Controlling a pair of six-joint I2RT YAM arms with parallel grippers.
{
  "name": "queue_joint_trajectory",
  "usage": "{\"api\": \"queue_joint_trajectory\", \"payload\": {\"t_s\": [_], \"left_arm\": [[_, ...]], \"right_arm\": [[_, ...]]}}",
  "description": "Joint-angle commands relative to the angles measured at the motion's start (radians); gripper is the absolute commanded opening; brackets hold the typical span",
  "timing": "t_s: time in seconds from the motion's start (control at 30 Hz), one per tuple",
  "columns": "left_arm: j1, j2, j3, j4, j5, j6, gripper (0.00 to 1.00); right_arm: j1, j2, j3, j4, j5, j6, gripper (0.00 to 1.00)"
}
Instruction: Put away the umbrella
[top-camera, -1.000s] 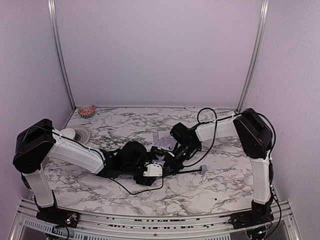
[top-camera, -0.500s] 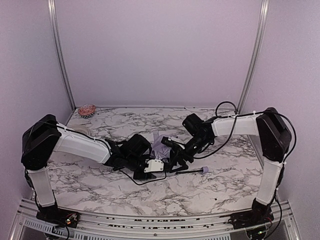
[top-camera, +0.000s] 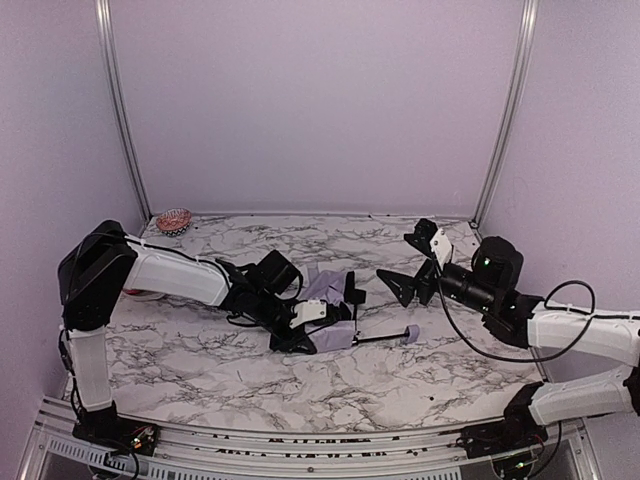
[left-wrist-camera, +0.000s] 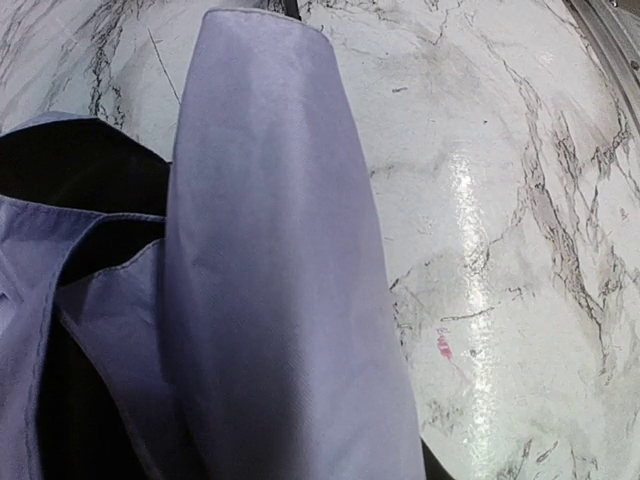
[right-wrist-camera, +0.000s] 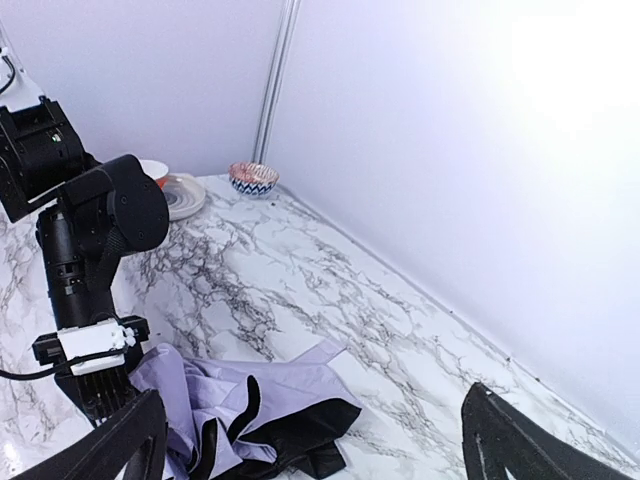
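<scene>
The umbrella (top-camera: 325, 288) lies collapsed mid-table, a heap of lavender fabric with black lining showing. Its thin black shaft (top-camera: 380, 338) points right and ends in a small lavender handle (top-camera: 410, 333). My left gripper (top-camera: 322, 330) is buried in the near side of the fabric and shut on a fold of it. In the left wrist view that fold of the umbrella (left-wrist-camera: 270, 280) covers the left and centre of the frame and hides the fingers. My right gripper (top-camera: 412, 262) hangs open, raised to the right of the umbrella (right-wrist-camera: 270, 385), with nothing between its fingers (right-wrist-camera: 510, 440).
A small patterned bowl (top-camera: 174, 220) sits in the far left corner, also seen from the right wrist as the bowl (right-wrist-camera: 253, 178). Beside it lies a white plate (right-wrist-camera: 180, 195). Lavender walls with metal posts close in the back and sides.
My right gripper has opened, let go of the umbrella and drawn back to the right. The left gripper has closed on the fabric, and the heap has shifted slightly right.
</scene>
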Motion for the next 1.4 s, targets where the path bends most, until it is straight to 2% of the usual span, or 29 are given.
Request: {"api": "queue_joint_trajectory", "payload": {"t_s": [0.0, 0.1, 0.17, 0.27, 0.37, 0.47, 0.57, 0.77, 0.9, 1.1, 1.27, 1.37], "left_arm": [[0.038, 0.110, 0.057, -0.213, 0.144, -0.056, 0.35], [0.062, 0.182, 0.150, -0.313, 0.197, -0.076, 0.35], [0.075, 0.237, 0.213, -0.391, 0.229, -0.077, 0.34], [0.087, 0.304, 0.279, -0.470, 0.248, -0.075, 0.34], [0.090, 0.330, 0.316, -0.520, 0.257, -0.064, 0.34], [0.092, 0.344, 0.340, -0.550, 0.264, -0.057, 0.34], [0.095, 0.365, 0.362, -0.583, 0.285, -0.053, 0.34], [0.099, 0.411, 0.420, -0.656, 0.296, -0.037, 0.34], [0.102, 0.417, 0.424, -0.671, 0.300, -0.024, 0.34], [0.105, 0.431, 0.434, -0.700, 0.319, 0.005, 0.34], [0.107, 0.451, 0.463, -0.732, 0.326, 0.027, 0.34], [0.107, 0.456, 0.473, -0.746, 0.324, 0.035, 0.34]], "right_arm": [[0.001, -0.009, -0.109, 0.464, 0.079, 0.078, 1.00], [0.017, 0.029, -0.027, 0.225, -0.026, 0.007, 1.00], [0.064, 0.041, -0.016, 0.096, -0.018, -0.048, 0.98], [0.178, 0.025, -0.071, 0.050, 0.058, -0.176, 0.96], [0.320, 0.059, -0.113, 0.010, 0.199, -0.317, 0.94], [0.358, 0.128, -0.084, -0.076, 0.298, -0.358, 0.90], [0.370, 0.192, -0.085, -0.065, 0.360, -0.443, 0.86], [0.404, 0.385, -0.016, 0.013, 0.503, -0.639, 0.88], [0.413, 0.495, 0.047, 0.031, 0.521, -0.712, 0.89], [0.416, 0.609, 0.090, 0.037, 0.634, -0.766, 0.86], [0.417, 0.661, 0.113, 0.000, 0.639, -0.781, 0.72], [0.417, 0.693, 0.144, -0.037, 0.657, -0.760, 0.49]]}}
